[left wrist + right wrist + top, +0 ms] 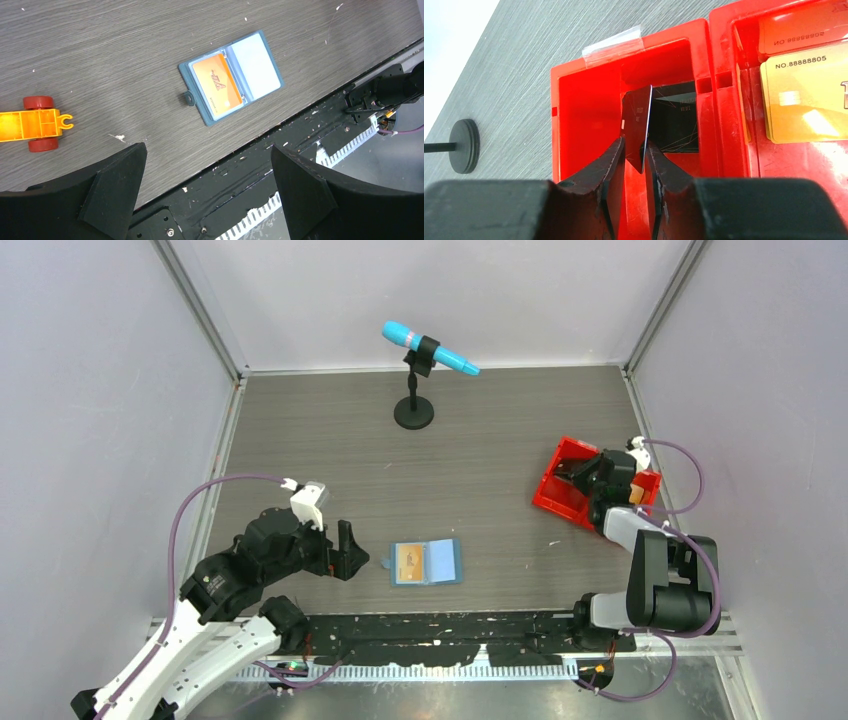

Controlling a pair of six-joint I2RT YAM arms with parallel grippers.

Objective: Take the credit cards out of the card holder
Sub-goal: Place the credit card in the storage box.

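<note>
Top view: the card holder is lying open and flat on the table near its front edge, with its long side running left to right. An orange card is sitting in its left pocket. The left tool is hovering just to the left of the card holder with its jaws spread wide and nothing in them. It is by far the nearer of the two, and nothing is lying between it and the card holder. The right tool is reaching over a red bin well away on the right. A blue microphone is standing on its stand at the back, clear of both arms.

Left wrist view: the card holder is showing ahead of the wide-open fingers, lying at a slant. The orange card is filling one pocket and the other pocket is looking pale and bare. An orange toy car with red wheels is sitting well off to the side, not blocking the approach.

Right wrist view: the right tool is pointing down into the bin's left compartment. A dark card is standing on edge between its fingers, which are standing only slightly apart. They are opening, not pinching the card. Gold cards are lying flat in the right compartment.
</note>
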